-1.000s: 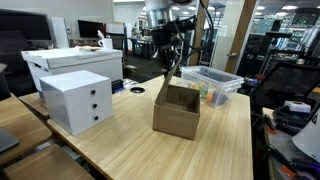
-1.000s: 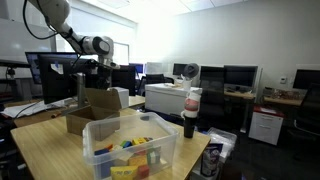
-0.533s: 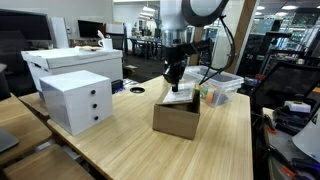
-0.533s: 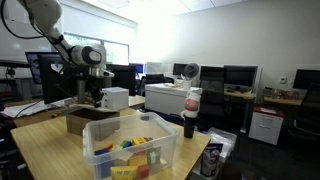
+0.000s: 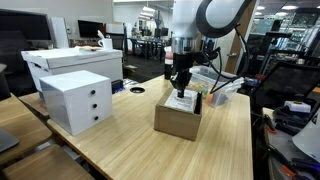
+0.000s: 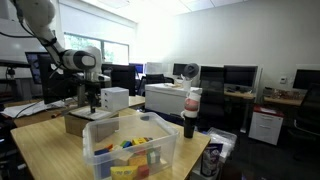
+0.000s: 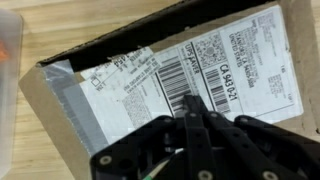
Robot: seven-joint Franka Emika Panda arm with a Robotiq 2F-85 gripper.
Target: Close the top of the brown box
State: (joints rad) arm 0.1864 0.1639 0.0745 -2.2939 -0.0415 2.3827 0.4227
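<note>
The brown box point(image 5: 179, 119) stands on the wooden table; in an exterior view the brown box point(image 6: 84, 121) sits behind the clear bin. Its top flap point(image 5: 181, 103) with a white label lies nearly flat over the opening. My gripper point(image 5: 181, 90) is shut and its tips press down on that flap. In the wrist view the shut gripper point(image 7: 187, 102) rests on the white shipping label point(image 7: 190, 62) of the flap, with a dark gap of the box's opening along the flap's upper edge. Nothing is held between the fingers.
A white drawer unit point(image 5: 75, 99) stands on the table beside the box. A clear plastic bin point(image 5: 212, 83) of colourful items point(image 6: 132, 146) sits close to the box. A dark bottle point(image 6: 190, 113) stands near that bin. Desks and monitors fill the background.
The arm has swung across and down over the box, pushing the raised flap down until it lies nearly flat on the opening. The gripper has stayed shut.
</note>
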